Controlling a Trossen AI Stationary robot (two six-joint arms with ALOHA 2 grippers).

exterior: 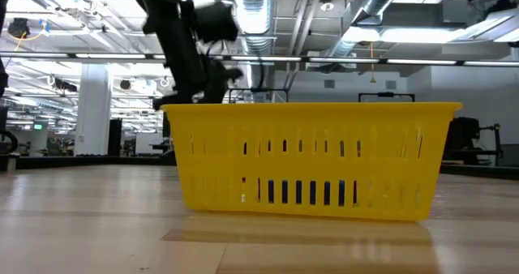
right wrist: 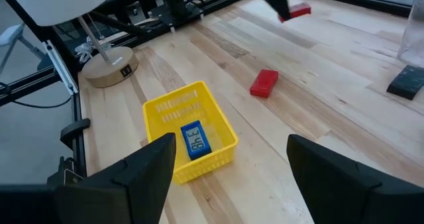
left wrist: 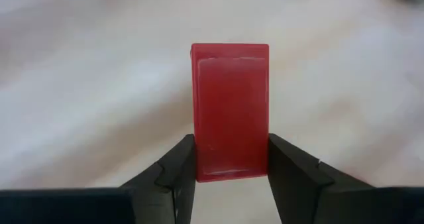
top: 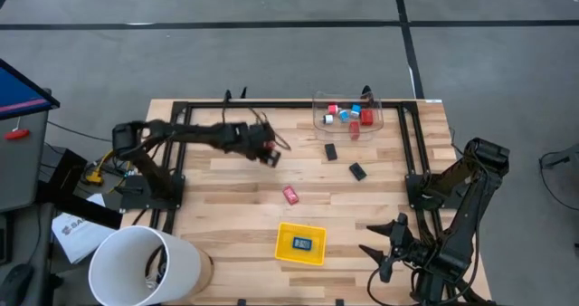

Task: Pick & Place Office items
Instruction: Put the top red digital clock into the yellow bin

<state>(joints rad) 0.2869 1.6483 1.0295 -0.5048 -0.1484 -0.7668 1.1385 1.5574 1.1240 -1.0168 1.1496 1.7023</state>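
My left gripper (top: 270, 155) is over the table's middle left, shut on a red rectangular block (left wrist: 230, 111). A second red block (top: 290, 195) lies flat on the wood between that gripper and the square yellow tray (top: 288, 253). A blue-and-white piece (right wrist: 194, 139) lies in the tray. Two black pieces (top: 330, 150) (top: 358, 171) lie on the table near the clear plastic box (top: 318, 118), which holds several red and blue pieces. My right gripper (top: 389, 244) is open and empty at the near right. My left gripper pinches the red block's two long sides (left wrist: 197, 159) between its two fingers, near one end. The rest of the block sticks out past the fingertips (left wrist: 281, 159). In the right wrist view the block (right wrist: 296, 12) is lifted clear of the table.
A white lamp shade (top: 145, 265) on a round wooden base (right wrist: 109, 68) stands at the near left corner. A black metal frame (top: 271, 103) runs along the far edge and both sides. The loose red block and the two black pieces lie between the tray and the box.
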